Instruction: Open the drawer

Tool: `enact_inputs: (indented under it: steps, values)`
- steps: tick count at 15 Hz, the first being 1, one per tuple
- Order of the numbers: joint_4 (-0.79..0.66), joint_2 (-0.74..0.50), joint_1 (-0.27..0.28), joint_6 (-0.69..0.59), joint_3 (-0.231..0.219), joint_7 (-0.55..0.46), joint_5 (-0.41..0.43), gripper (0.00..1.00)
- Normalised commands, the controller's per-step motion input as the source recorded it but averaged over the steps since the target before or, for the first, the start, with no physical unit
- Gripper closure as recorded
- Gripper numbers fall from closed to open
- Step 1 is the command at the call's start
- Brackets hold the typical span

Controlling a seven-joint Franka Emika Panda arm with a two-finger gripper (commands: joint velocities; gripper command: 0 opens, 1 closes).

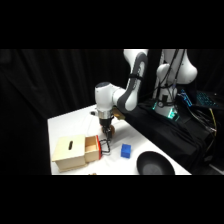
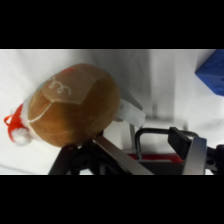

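- So, where is the drawer (image 1: pixel 93 148)?
- It sits in the small light-wood box (image 1: pixel 70 152) near the front left of the white worktop (image 1: pixel 67 122). The drawer is pulled part way out to the right. You can see its tan side and its red-orange front (image 2: pixel 157 159).
- Is anything in the drawer?
- It looks empty. The inside shows in the side view.
- What about the box?
- It has 1 dark slot on top. Nothing lies on it.
- Where is the pincer (image 1: pixel 106 133)?
- It hangs down from the white arm (image 1: pixel 127 85), right at the black loop handle (image 1: pixel 104 147) on the drawer front. In the wrist view 1 grey finger (image 2: pixel 192 152) sits right by the black handle (image 2: pixel 150 136).
- Is the pincer spread or pressed together?
- It is spread. Both fingers show in the wrist view.
- What else is on the worktop?
- A brown ball (image 2: pixel 75 107) with pale lines lies just behind the pincer. It fills a lot of the wrist view. A little red and white thing (image 2: pixel 16 125) touches its side. A small blue cube (image 1: pixel 125 150) sits near the drawer, to the right. A black round bowl (image 1: pixel 155 164) sits at the front right corner.
- And the room?
- Black curtains (image 1: pixel 50 80) hang behind. Dark gear with cables (image 1: pixel 200 107) sits to the right.
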Motion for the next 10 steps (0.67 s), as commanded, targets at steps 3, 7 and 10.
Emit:
enact_inputs:
  steps: [3,7,10]
  values:
    - [-0.3,-0.35,0.017,-0.1,-0.025,-0.13,0.019,0.0]
    - [-0.23,-0.38,0.039,-0.14,-0.062,-0.1,-0.02,0.0]
    - [-0.19,-0.44,0.056,-0.21,-0.103,-0.08,-0.075,0.0]
